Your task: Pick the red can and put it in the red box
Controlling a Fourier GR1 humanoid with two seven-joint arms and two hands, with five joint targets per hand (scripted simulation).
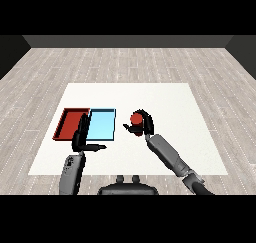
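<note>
The can point(134, 119) stands on the table point(165, 102), enclosed by the curled fingers and thumb of the right hand point(144, 124). The red tray point(67, 121) lies well to the fingers' left, beyond the blue tray point(102, 124). The carry should clear both rims, with the can upright. The left hand point(82, 137) hovers with fingers relaxed, thumb extended, holding nothing.

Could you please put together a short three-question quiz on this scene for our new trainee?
1. True or false: the red can already lies in the red tray.
2. Which hand curls round the can? A) left hand B) right hand
3. Fill in: the tray nearer the can is the ___ tray.

Key: 1 false, since it is right of both trays; 2 B; 3 light blue.
</note>
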